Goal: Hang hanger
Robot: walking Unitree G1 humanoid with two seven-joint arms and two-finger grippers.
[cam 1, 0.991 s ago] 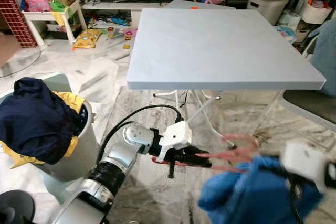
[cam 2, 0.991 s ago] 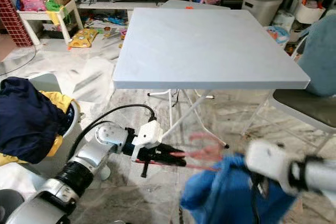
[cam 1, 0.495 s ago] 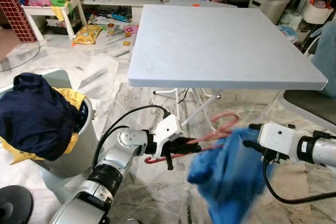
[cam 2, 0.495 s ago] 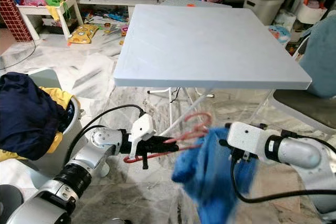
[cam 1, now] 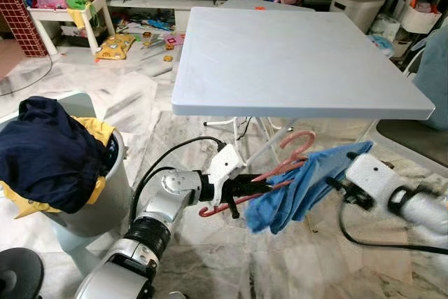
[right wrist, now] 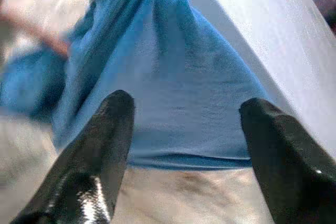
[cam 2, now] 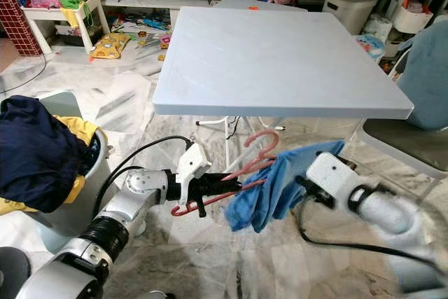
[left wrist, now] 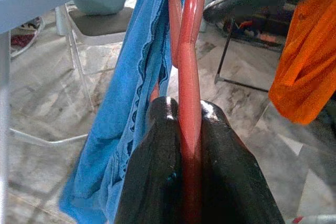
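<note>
My left gripper [cam 1: 246,188] is shut on the straight bar of a red-pink hanger [cam 1: 285,162], held low in front of the table; in the left wrist view the bar [left wrist: 190,66] runs up between the two black fingers. A blue cloth [cam 1: 301,187] is draped over the hanger's far end and hangs down from it. My right gripper [right wrist: 189,103] stands open just to the right of the cloth, with its fingers wide apart and the blue fabric [right wrist: 173,93] straight ahead of them. The right arm is blurred in the head views.
A white folding table [cam 1: 301,61] stands right behind the hanger. A laundry bin [cam 1: 105,201] heaped with navy and yellow clothes is at the left. A chair [cam 1: 413,134] is at the right. Toys litter the floor at the back. An orange garment [left wrist: 304,66] hangs nearby.
The blue cloth has come up from low at the front and now lies draped over the hanger. My right arm has moved in toward the hanger. The left gripper keeps the hanger.
</note>
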